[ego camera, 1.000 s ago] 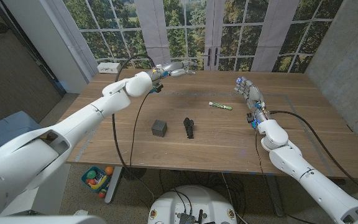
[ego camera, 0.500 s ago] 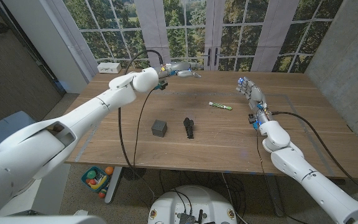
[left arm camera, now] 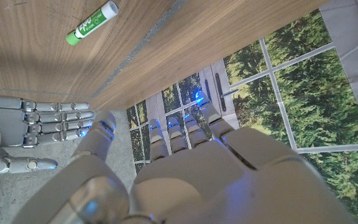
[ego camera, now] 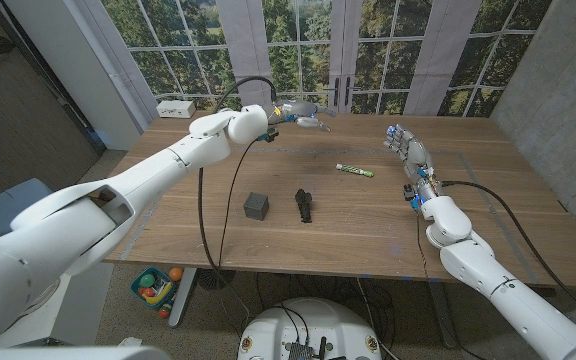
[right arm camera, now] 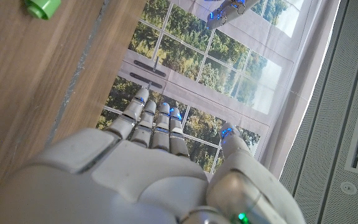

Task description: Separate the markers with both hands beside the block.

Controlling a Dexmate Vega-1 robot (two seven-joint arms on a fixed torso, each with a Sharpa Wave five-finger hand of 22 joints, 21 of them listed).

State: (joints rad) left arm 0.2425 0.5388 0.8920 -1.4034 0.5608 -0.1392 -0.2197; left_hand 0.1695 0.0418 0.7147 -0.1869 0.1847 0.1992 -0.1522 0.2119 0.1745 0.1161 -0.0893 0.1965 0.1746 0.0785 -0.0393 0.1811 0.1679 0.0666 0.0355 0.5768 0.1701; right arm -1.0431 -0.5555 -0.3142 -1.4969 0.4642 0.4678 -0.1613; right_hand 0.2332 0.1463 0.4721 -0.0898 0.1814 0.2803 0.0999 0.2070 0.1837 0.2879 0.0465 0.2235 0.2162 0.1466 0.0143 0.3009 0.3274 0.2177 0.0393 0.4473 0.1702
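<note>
both hands empty; one green marker lying well away from the block.

left hand [ego camera: 302,112] hangs over the far edge of the table [ego camera: 468,215], fingers loosely spread, holding nothing. right hand [ego camera: 408,152] stands upright at the right side, fingers straight and a little apart, also empty. green marker [ego camera: 354,171] lies near the right hand; black lobed object lies just beside the dark block [ego camera: 256,206], well apart from the green marker. judgement: separation does not appear done; the left hand is still moving in over the table.
</note>
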